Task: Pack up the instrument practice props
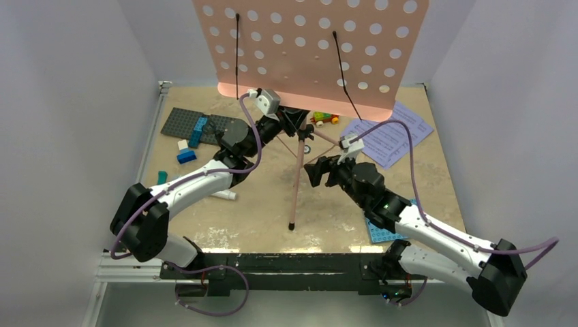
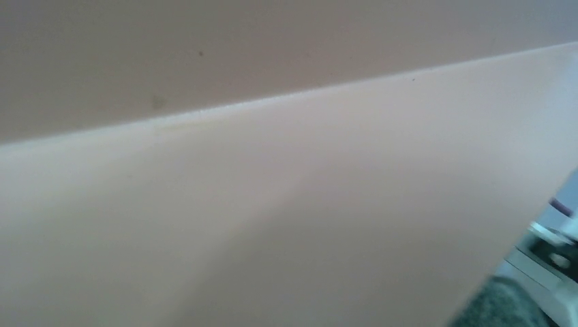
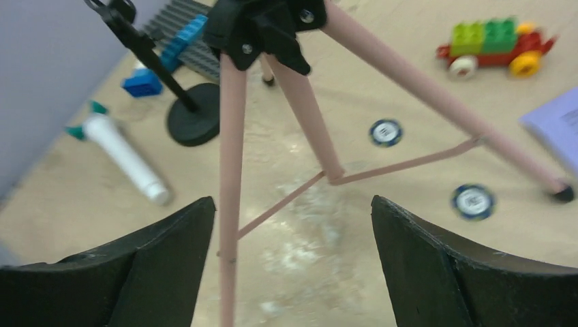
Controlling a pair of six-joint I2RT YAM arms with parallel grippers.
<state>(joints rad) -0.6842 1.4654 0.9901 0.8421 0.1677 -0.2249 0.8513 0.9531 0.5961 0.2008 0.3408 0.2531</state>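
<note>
2 robot arms flank the pink music stand (image 1: 310, 48), which stands upright on its 3 legs mid-table, its hole-dotted desk towering over both. The right gripper (image 3: 293, 204) hangs low in front of the stand, jaws spread wide and holding nothing, with 1 pink leg (image 3: 230, 170) just inside 1 of its fingers. The left gripper (image 1: 281, 125) is up at the black hub under the stand's desk. Whether it is clamped there cannot be told, since its own camera sees only blank pink. The lavender sheet-music pages (image 1: 388, 136) lie flat to the right of the stand. The small white microphone (image 3: 128, 158) and the black mic stand (image 3: 193, 122) sit to its left, none packed yet. The likely hazard is a tip-over. The stand looks top-heavy, so a sideways pull on 1 leg, or a nudge from a closing finger while the hub is loosely held, could swing the desk down onto the arms or knock the mic stand over.
</note>
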